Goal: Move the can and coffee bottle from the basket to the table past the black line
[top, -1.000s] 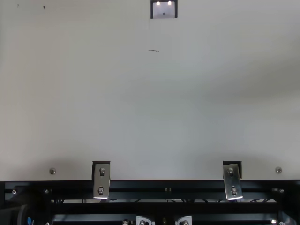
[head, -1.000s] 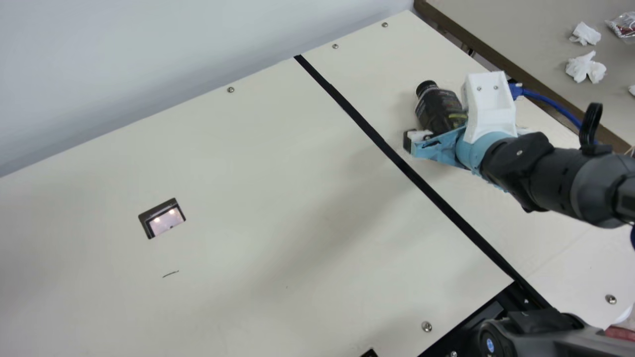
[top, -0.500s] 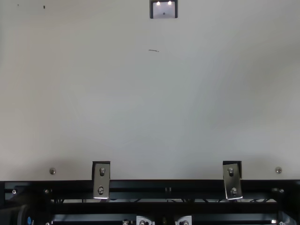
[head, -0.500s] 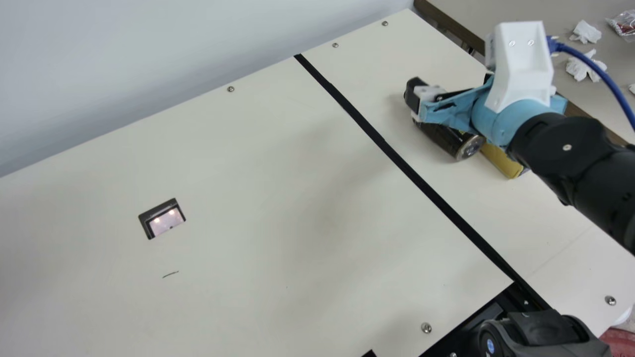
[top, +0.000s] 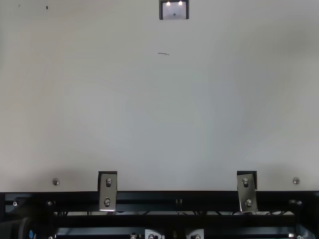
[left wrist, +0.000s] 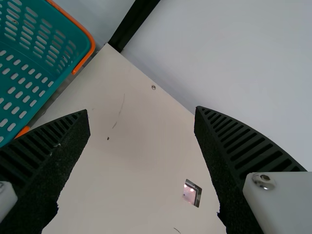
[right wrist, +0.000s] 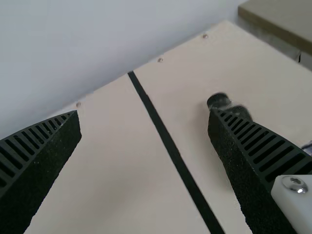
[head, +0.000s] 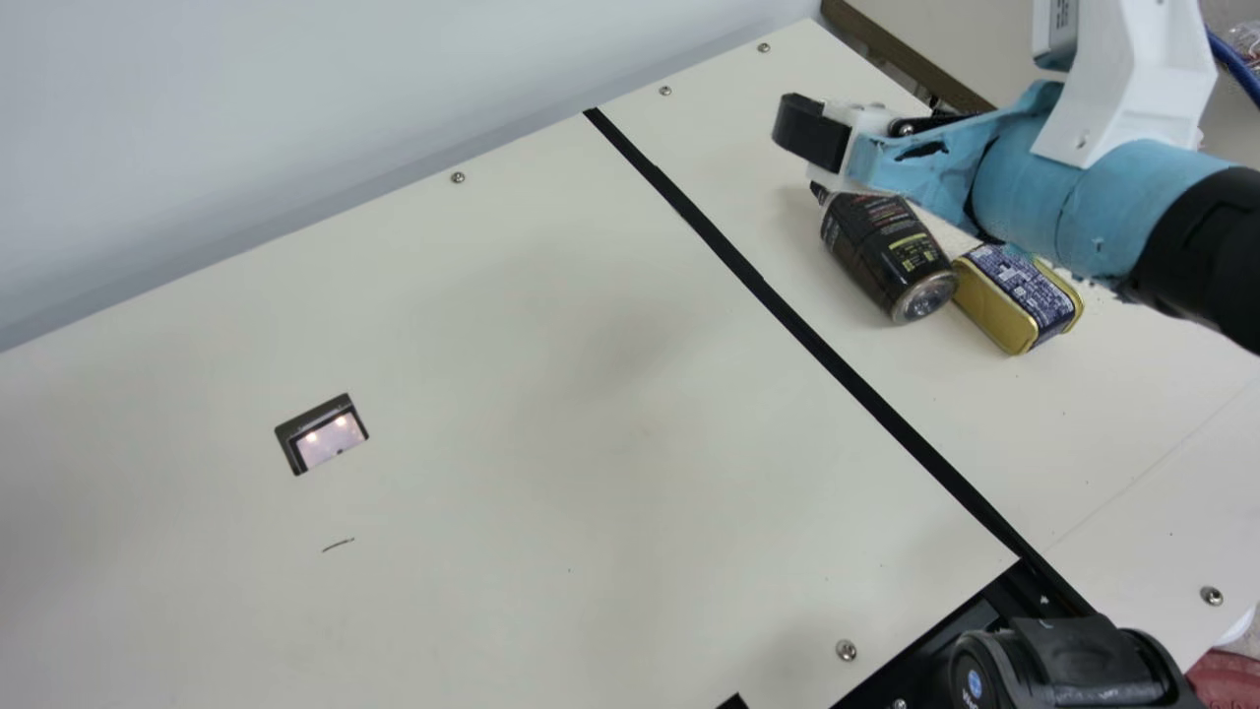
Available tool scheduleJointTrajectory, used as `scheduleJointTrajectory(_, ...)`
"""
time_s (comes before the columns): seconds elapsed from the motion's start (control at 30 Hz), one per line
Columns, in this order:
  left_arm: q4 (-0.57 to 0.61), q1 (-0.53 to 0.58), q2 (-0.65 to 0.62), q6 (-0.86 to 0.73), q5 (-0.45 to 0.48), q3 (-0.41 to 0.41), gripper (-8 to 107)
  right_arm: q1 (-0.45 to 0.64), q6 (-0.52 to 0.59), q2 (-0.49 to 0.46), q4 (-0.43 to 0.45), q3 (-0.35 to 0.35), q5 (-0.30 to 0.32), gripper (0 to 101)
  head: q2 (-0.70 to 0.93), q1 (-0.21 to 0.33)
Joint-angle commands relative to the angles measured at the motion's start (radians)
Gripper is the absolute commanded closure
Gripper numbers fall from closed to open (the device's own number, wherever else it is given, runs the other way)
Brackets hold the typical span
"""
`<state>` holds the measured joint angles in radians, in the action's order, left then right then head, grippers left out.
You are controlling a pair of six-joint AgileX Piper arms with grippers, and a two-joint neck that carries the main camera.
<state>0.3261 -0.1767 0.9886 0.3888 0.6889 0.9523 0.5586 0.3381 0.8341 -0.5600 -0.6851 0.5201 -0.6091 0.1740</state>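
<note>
The right arm reaches in from the right edge of the main view, its wrist bent so that the right gripper (head: 815,136) hangs above the cream table (head: 512,414) beyond the black line (head: 856,380), pointing towards the wall side. Its two ribbed fingers are spread wide, with nothing between them. The left gripper (left wrist: 142,114), in the left wrist view, is also wide open over the table and has hold of nothing.

There is one coffee bottle (head: 881,251) and one can (head: 1019,295), both on the table past the black line. The dark bottle lies on its side, its clear base turned away from the wall; the gold can with a dark blue label sits just beside that base. There is one basket (left wrist: 89,39), teal with an orange rim, in the left wrist view.

A black post (left wrist: 134,22) stands by the table's corner near the basket. The table has one small rectangular cut-out (head: 330,438), and two metal brackets (top: 107,191) are fixed at its edge in the top view. A blue cable (head: 1235,64) runs near the right arm. The right gripper partly covers the bottle's neck in the main view, and in the right wrist view one finger hides much of its body.
</note>
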Motion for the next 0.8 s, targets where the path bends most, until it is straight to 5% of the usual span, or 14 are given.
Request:
scheduleJointTrajectory(0.0,0.000,0.000,0.000,0.000,0.000,0.000,9,0.000,0.000,0.000,0.000,0.000,0.000,0,-0.014,0.027)
scheduleJointTrajectory(0.57,0.000,0.020,-0.020,-0.093,-0.010,0.022,9,-0.065,-0.050,-0.006,0.001,0.005,0.049,0,-0.014,0.027)
scheduleJointTrajectory(0.63,-0.146,0.144,-0.126,0.037,-0.027,-0.041,9,-0.088,-0.052,-0.011,-0.010,0.007,0.067,0,-0.014,0.027)
scheduleJointTrajectory(0.77,-0.236,0.225,-0.199,0.047,-0.021,-0.068,9,-0.137,-0.054,-0.022,-0.033,0.014,0.102,0,-0.014,0.027)
